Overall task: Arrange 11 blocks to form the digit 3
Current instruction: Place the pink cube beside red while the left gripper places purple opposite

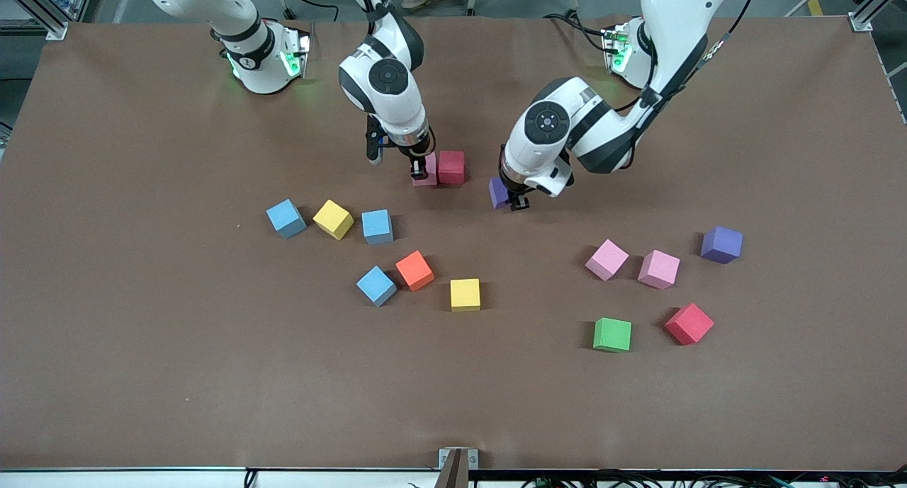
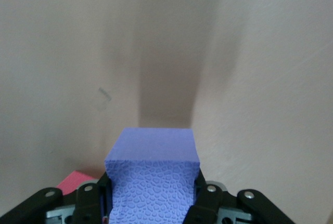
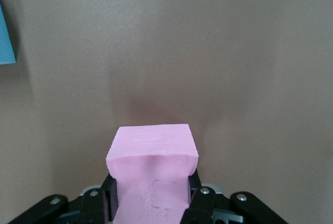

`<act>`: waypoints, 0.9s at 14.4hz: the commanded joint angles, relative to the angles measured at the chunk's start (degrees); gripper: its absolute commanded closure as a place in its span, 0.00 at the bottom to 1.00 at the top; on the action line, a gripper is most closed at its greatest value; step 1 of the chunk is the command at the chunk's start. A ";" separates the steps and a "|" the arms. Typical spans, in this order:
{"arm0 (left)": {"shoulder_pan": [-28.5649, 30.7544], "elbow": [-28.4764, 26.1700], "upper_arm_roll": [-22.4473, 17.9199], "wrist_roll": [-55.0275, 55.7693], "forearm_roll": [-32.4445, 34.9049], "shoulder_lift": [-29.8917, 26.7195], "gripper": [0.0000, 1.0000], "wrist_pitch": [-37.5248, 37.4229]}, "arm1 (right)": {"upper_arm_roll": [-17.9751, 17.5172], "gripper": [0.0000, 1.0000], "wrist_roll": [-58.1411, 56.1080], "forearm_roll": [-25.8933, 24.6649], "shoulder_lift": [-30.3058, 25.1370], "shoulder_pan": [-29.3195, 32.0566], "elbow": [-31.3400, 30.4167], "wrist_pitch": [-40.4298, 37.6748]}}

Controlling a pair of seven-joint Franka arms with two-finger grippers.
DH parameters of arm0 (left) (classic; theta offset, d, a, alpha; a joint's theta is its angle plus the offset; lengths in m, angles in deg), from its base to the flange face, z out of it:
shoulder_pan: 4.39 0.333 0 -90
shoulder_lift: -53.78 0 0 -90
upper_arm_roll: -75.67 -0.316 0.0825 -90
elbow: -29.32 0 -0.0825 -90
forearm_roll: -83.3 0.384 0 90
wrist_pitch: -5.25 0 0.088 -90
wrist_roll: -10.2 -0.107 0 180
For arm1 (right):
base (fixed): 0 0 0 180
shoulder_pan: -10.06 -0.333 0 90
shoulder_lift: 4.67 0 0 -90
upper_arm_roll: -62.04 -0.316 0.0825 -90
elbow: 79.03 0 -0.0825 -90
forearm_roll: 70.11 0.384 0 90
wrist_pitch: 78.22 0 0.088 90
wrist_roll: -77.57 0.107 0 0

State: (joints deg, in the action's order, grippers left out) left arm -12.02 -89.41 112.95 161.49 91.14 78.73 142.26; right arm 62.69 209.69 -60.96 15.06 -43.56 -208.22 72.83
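Two blocks gripped, the 3 barely begun

My right end effector (image 1: 423, 168) clamps a pink block (image 1: 427, 171) against the red block (image 1: 451, 167) to extend a bar; my left end effector (image 1: 516, 199) grips a purple block (image 1: 499, 193) nearby, ready to join. Eleven loose blocks lie nearer the camera.

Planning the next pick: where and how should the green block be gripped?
Come straight down on the green block and close the fingers on two opposite flat side faces. It sits flat and nearly square to the table edge, with clear space all round.
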 commanded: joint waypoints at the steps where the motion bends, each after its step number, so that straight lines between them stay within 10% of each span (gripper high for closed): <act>1: 0.16 -1.42 0.68 0.67 -0.90 -0.17 0.66 2.20 | 0.05 1.00 0.95 1.40 4.17 -1.67 2.53 -2.50; 13: 0.07 -1.86 1.92 -0.12 -0.99 1.86 0.66 5.10 | 0.05 1.00 1.39 1.40 4.52 -1.58 3.51 -3.48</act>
State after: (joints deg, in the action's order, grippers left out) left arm -12.12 -90.67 114.51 161.84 91.14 80.92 146.79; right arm 62.81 209.90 -60.96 16.26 -43.59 -205.40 68.52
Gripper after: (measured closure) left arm 0.441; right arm 0.471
